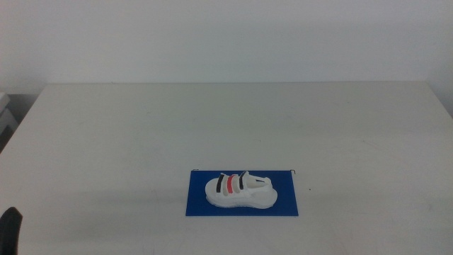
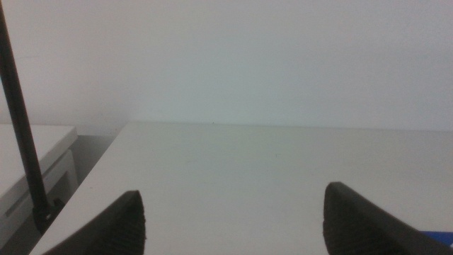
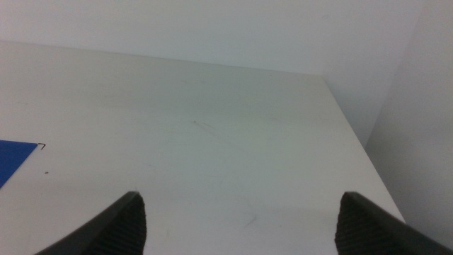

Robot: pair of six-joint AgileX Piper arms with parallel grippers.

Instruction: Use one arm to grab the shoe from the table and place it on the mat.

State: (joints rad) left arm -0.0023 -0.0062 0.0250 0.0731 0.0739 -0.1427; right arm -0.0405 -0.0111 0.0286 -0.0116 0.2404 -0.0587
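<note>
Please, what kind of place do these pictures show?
Probably a lab or test room for robots, not a home. A plain white table stands against a bare pale wall, with only a shoe lying on a blue mat. The left gripper and right gripper have their jaws open.

Only a corner of the blue mat (image 3: pixel 14 159) shows, cut off by each wrist view's edge.

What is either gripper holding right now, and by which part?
Nothing. Both the left gripper and right gripper are open and empty; the shoe lies on the mat.
</note>
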